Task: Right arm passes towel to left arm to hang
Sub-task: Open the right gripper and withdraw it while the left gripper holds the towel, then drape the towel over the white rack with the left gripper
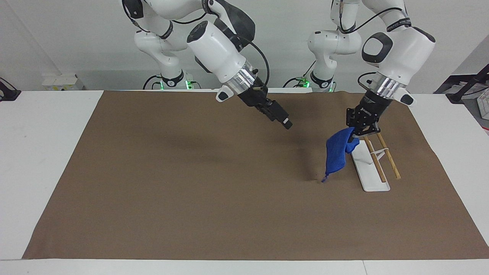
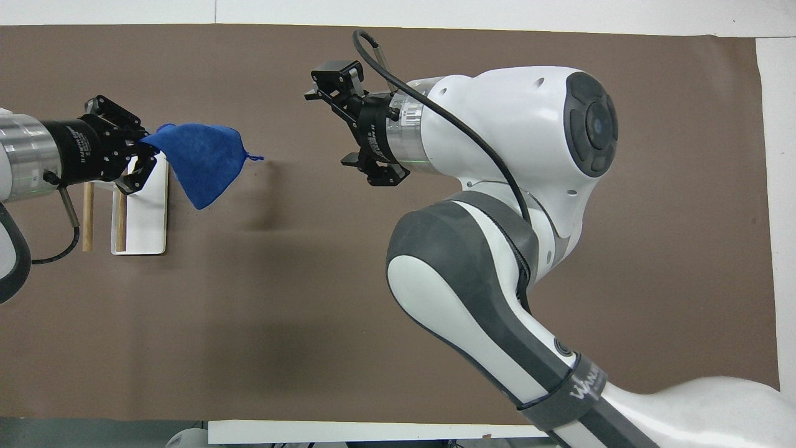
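**Blue towel held by the left gripper beside the hanging rack**

Blue terry cloth, a small rectangular towel, hangs in the air from the left gripper, a black two-finger pincer clamped on the cloth's upper corner. The towel droops down in a rough triangle, and a short loop string dangles from its lowest corner, close above the brown paper mat that covers the white table. Whether the string touches the mat cannot be told.

The landmark is a small rack: a flat white rectangular base carrying two thin wooden rods that lie side by side on a white wire support. It sits toward the left arm's end of the table. The left gripper hovers over the end of the rack farther from the robots, and the towel hangs just beside the rack, on the side facing the middle of the mat. In the overhead view the cloth overlaps the edge of the white base.

The left arm, white and jointed with a silver wrist ring, slants down to this spot.

The right arm, also white, with a thick black cable looped at its wrist, reaches over the mat well apart from the rack. The right gripper holds nothing; its fingers stand wide apart, pointing toward the towel.
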